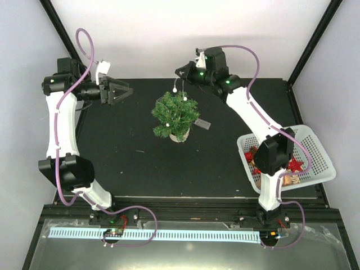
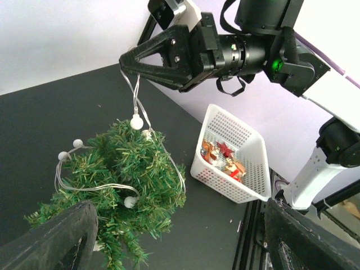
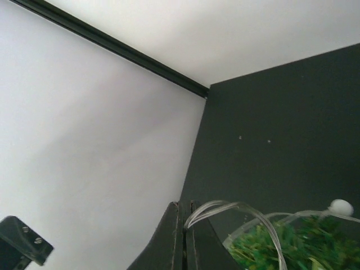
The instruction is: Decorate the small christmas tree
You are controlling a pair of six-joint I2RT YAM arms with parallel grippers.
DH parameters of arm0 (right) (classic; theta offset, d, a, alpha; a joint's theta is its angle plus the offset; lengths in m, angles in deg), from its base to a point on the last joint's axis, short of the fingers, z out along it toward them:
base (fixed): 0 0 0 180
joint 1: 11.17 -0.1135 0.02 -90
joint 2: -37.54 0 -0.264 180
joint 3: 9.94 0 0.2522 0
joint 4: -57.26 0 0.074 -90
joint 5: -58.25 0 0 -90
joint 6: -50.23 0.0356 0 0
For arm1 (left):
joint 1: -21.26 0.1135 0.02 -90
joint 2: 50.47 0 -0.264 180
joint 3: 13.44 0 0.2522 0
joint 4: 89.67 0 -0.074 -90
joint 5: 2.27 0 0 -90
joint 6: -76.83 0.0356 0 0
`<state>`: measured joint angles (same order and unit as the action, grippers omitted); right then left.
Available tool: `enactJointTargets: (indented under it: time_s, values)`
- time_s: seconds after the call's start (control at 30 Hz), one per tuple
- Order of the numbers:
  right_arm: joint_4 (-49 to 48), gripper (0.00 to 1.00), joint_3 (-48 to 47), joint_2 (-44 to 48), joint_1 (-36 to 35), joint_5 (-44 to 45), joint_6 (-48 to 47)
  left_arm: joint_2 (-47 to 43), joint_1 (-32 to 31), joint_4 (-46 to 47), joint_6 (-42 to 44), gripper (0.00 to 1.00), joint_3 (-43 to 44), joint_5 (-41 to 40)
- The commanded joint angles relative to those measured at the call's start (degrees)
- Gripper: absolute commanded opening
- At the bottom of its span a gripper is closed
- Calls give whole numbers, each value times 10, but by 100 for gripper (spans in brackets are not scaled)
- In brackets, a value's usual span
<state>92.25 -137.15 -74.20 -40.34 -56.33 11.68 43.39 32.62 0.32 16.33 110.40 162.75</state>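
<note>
Black table (image 1: 129, 163). White basket (image 1: 322, 164) well right of the small christmas tree (image 1: 175, 115). Tree upright mid-table in white pot (image 1: 179, 136). Left gripper (image 1: 129, 90) left of tree, jaws spread, empty. Right gripper (image 2: 122, 61) just above tree, clenched on bead string (image 2: 135, 98) draped over branches. Red star ornaments (image 1: 295, 165) in basket.

Open table (image 1: 124, 157) left of tree (image 1: 175, 115); basket (image 1: 318, 152) crowds right
</note>
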Motion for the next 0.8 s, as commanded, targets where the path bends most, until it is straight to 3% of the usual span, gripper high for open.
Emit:
enactJointTargets:
  time_s: [0.0,0.47,0.77]
  values:
    - [5,1,-57,-13,-16,-10,19,9,11,-40,38,81,-1,32]
    - [36,2,-161,-88,-44,-21,45,23,24,-124,114,82,-1,51]
    - [67,3,-160,-91,-63,-22,24,18,28,-126,133,82,-23,48]
